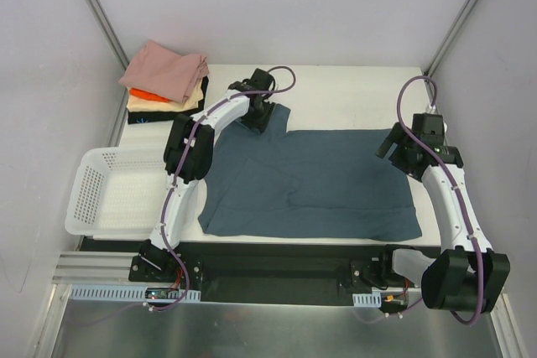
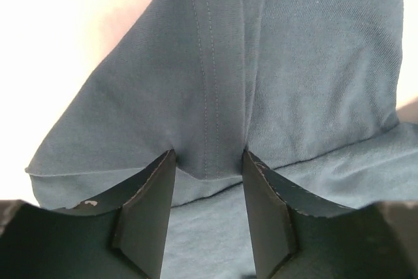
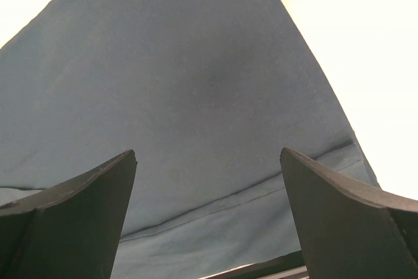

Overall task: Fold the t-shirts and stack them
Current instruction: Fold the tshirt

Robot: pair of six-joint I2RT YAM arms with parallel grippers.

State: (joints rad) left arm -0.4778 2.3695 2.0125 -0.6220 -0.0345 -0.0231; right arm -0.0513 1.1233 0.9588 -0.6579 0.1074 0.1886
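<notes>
A slate-blue t-shirt [image 1: 319, 182] lies spread flat in the middle of the table. My left gripper [image 1: 258, 115] is down on its far left sleeve. In the left wrist view the sleeve's stitched hem [image 2: 212, 96] runs between the fingertips of the left gripper [image 2: 209, 155], whose jaws stand partly apart with cloth bunched between them. My right gripper [image 1: 394, 147] hovers over the shirt's right edge. The right wrist view shows the right gripper [image 3: 208, 153] wide open above the blue cloth [image 3: 183, 96] and a hem line. At the back left is a stack of folded t-shirts, pink [image 1: 168, 71] on top.
Under the pink one show orange [image 1: 147, 95], cream [image 1: 195, 96] and black [image 1: 155, 111] cloth. A white lattice basket [image 1: 84, 182] stands at the table's left edge, beside the left arm. Bare white table [image 1: 352, 94] lies behind the shirt.
</notes>
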